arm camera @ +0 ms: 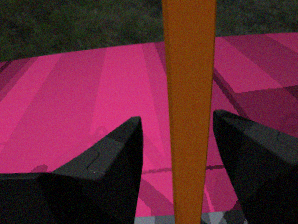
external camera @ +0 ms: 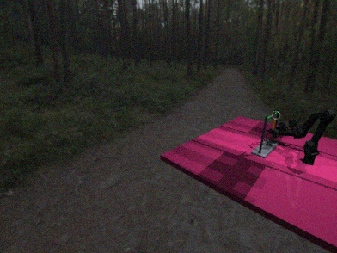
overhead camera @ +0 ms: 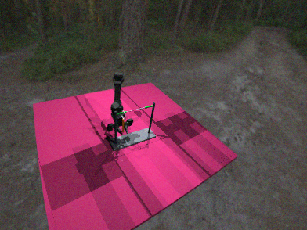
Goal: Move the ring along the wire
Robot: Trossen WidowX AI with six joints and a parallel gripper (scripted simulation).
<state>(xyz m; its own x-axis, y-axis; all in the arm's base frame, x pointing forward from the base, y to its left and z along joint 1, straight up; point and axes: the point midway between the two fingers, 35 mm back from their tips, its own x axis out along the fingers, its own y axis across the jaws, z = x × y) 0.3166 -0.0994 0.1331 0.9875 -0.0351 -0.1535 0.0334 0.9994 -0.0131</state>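
Note:
The ring (overhead camera: 123,116) (external camera: 276,115) hangs on the green part of the wire next to the left post (overhead camera: 115,131) of the top view. Its orange handle (overhead camera: 123,126) (external camera: 274,124) (arm camera: 191,100) points down. The far green part (overhead camera: 149,106) is next to the other post (overhead camera: 151,119) (external camera: 262,135). The thin grey part (overhead camera: 135,109) runs between them. My gripper (arm camera: 177,122) is open. In the wrist view the handle stands between the fingertips, close to the right one, with a wider gap on the left. Whether the handle is fully between them in depth is hard to tell.
The posts stand on a grey base plate (overhead camera: 137,138) (external camera: 265,149). It lies on a pink patterned table (overhead camera: 157,180) (external camera: 292,194). The arm (overhead camera: 117,91) (external camera: 315,133) reaches in from the side behind the wire in the top view. Forest ground surrounds the table.

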